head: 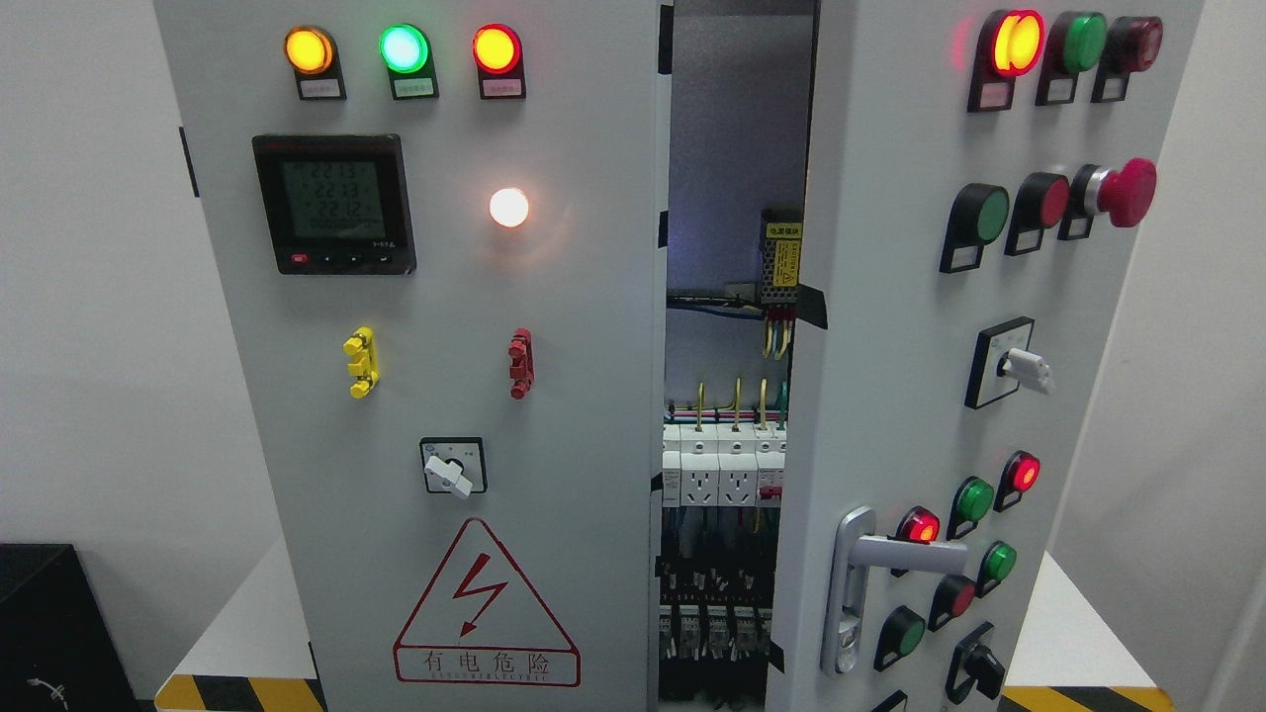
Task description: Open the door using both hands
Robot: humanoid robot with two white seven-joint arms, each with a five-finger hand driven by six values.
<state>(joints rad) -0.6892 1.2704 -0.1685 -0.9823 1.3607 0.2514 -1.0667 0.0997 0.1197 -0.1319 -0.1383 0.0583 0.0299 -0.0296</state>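
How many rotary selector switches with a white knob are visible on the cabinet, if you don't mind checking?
2: one white-knob selector low on the left door, above the warning triangle; another white-knob selector mid-height on the right door. Others may be out of frame.

Robot body: none of it in frame.

No arm, hand, sleeve, cable or marking of the robot shows anywhere in the head view, so nothing to report on colour or shape. The bottom edge and lower corners, where the arms would come in, show the grey cabinet [415, 396], its right door [890, 396], the white table [1078, 633], a black box and yellow-and-black tape.
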